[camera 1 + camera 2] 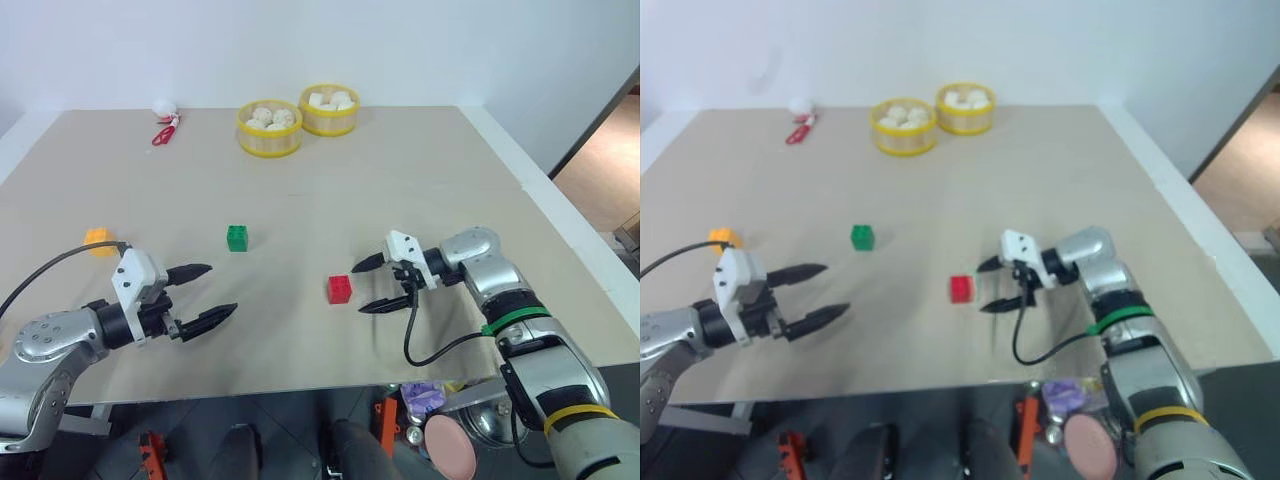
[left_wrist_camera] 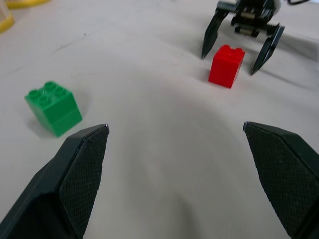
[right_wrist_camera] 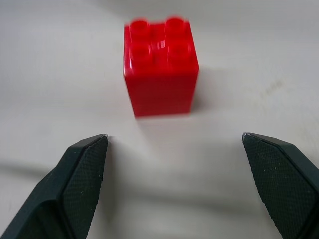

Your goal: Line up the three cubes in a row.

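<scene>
Three studded cubes lie apart on the tan table. The red cube (image 1: 339, 289) stands upright right of centre, and my right gripper (image 1: 362, 285) is open just to its right, fingertips clear of it, pointing left at it. In the right wrist view the red cube (image 3: 160, 72) sits free beyond the open fingers (image 3: 82, 172). The green cube (image 1: 237, 237) rests mid-table. The orange-yellow cube (image 1: 98, 239) lies at the far left. My left gripper (image 1: 215, 292) is open near the front left, empty, with the green cube (image 2: 53, 107) and the red cube (image 2: 227, 65) ahead of it.
Two yellow-rimmed round baskets (image 1: 268, 143) (image 1: 330, 122) of white balls stand at the back of the table. A white toy with a red part (image 1: 165, 122) lies at the back left. The table's front edge (image 1: 300, 392) runs just below both grippers.
</scene>
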`<state>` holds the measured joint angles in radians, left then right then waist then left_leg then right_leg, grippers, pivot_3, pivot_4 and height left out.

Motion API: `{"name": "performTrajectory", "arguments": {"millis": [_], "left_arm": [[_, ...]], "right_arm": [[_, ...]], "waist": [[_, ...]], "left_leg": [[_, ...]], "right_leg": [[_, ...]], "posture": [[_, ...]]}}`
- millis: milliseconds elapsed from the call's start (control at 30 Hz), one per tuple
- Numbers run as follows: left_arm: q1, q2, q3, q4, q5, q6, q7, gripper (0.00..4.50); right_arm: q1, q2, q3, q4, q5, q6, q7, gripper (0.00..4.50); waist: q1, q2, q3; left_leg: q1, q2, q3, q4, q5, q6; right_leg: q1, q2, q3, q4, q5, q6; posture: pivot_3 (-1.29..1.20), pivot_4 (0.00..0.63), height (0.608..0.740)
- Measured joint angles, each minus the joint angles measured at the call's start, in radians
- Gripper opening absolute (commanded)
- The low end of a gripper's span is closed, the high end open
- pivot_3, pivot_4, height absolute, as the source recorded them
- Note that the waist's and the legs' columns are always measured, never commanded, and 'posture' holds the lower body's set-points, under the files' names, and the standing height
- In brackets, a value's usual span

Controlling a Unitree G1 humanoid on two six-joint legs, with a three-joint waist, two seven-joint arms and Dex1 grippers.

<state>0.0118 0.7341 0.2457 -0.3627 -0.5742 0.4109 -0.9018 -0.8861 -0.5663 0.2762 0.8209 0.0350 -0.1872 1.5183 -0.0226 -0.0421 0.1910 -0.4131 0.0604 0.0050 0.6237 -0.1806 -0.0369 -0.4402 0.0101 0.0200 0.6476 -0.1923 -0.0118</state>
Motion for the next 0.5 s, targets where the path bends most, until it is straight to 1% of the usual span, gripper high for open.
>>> {"name": "performTrajectory", "arguments": {"millis": [133, 267, 367, 500], "left_arm": [[-0.001, -0.004, 0.001, 0.044, 0.058, 0.008, 0.073, 4.5], [-0.021, -0.06, -0.008, 0.054, 0.065, 0.073, 0.169, 4.5], [-0.055, -0.09, -0.026, 0.068, 0.082, 0.12, 0.24, 4.5], [-0.096, -0.132, -0.065, 0.102, 0.117, 0.158, 0.312, 4.5]], "right_arm": [[-0.079, -0.07, -0.032, 0.03, -0.004, -0.014, -0.02, 4.46], [-0.181, -0.119, -0.086, 0.064, -0.001, -0.048, -0.034, 4.46], [-0.223, -0.104, -0.099, 0.098, -0.001, -0.067, -0.077, 4.46], [-0.256, -0.03, -0.148, 0.099, 0.039, -0.014, -0.128, 4.46]], "waist": [[-0.001, 0.002, 0.001], [-0.002, 0.002, 0.001], [-0.004, 0.002, 0.001], [-0.01, 0.001, 0.001]], "left_leg": [[0.0, 0.0, 0.002, 0.0, 0.0, 0.0], [0.003, 0.001, 0.005, -0.002, 0.0, 0.0], [0.004, 0.001, 0.006, -0.004, 0.0, 0.0], [0.005, 0.001, 0.007, -0.004, 0.0, 0.0]], "right_leg": [[-0.001, 0.0, 0.002, 0.0, 0.0, 0.0], [0.0, 0.001, 0.003, 0.0, 0.0, 0.0], [0.0, 0.001, 0.005, 0.001, 0.001, 0.0], [0.0, 0.001, 0.007, 0.002, 0.003, 0.005]], "posture": [[0.0, 0.15, 0.74], [0.0, 0.15, 0.74], [0.0, 0.15, 0.74], [0.0, 0.15, 0.74]]}}
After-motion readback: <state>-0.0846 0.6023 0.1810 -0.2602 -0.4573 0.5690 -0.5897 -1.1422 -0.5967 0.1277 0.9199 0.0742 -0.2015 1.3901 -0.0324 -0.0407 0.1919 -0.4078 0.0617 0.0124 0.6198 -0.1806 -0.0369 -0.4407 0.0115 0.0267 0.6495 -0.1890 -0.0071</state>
